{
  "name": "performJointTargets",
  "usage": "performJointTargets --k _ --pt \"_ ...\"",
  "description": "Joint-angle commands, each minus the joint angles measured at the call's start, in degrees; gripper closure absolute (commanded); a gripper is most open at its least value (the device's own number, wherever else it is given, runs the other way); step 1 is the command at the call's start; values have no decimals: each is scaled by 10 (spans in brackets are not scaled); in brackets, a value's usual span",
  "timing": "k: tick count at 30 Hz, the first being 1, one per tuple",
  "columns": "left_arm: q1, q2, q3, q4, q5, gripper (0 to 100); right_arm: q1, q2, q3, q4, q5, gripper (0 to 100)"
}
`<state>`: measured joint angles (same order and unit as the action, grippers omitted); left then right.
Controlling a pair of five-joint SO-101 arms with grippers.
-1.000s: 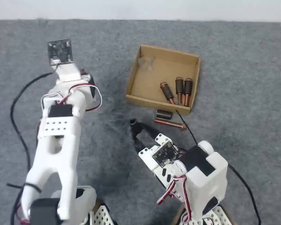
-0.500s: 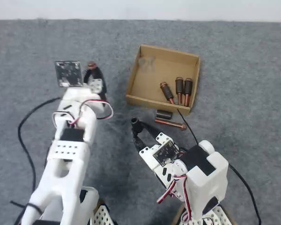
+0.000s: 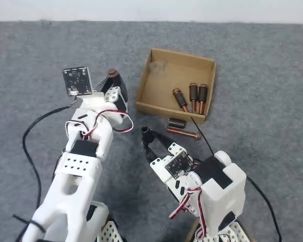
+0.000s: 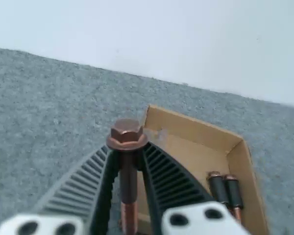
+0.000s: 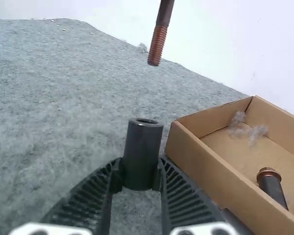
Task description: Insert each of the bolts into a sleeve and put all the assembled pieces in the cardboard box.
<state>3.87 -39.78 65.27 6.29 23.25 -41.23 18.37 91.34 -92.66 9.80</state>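
1. High view. A grey carpet [image 3: 252, 60] covers the table, with a white wall strip along the far edge.
   - The cardboard box [image 3: 159, 93] stands open on the far right part. Three assembled pieces [image 3: 193, 96] lie side by side on its floor, near the right corner closest to the arms.
   - A loose sleeve [image 3: 176, 123] lies just outside the box's near wall. A loose bolt [image 3: 183, 133] lies just beside it, on the side away from the box.
   - The left gripper [image 3: 114, 80] is raised to the left of the box. Its jaws are clamped on the held bolt [image 3: 112, 73], head uppermost.
   - The right gripper [image 3: 146, 137] is in front of the box, jaws gripping the held sleeve [image 3: 145, 132].
2. Left wrist view. White wall above, grey carpet below.
   - The left gripper [image 4: 127, 156] has its ribbed jaws pinched narrow on the shank of the held bolt [image 4: 127, 136]. The hex head stands clear above the fingertips.
   - The cardboard box [image 4: 186, 122] lies beyond, with the assembled pieces [image 4: 224, 188] inside.
3. Right wrist view. Carpet runs to the white wall.
   - The right gripper [image 5: 138, 178] grasps the held sleeve [image 5: 141, 149], which stands upright with its bore open at the top.
   - The threaded end of the held bolt [image 5: 159, 39] hangs above the sleeve, apart from it.
   - The cardboard box [image 5: 206, 166] is just beside the sleeve, with two of the assembled pieces [image 5: 272, 183] showing inside.
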Motion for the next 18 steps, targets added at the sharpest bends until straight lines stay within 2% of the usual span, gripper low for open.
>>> performJointTargets --k 1,6,9,18 --pt "9 -34 -11 0 17 988 12 -29 -16 0 -5 991" --pt "34 -47 -2 2 17 988 13 -29 -17 0 -19 991" --pt "47 -92 29 1 16 988 15 -29 -22 0 -41 991" --pt "63 -214 109 1 16 988 24 -29 -23 1 -45 991"
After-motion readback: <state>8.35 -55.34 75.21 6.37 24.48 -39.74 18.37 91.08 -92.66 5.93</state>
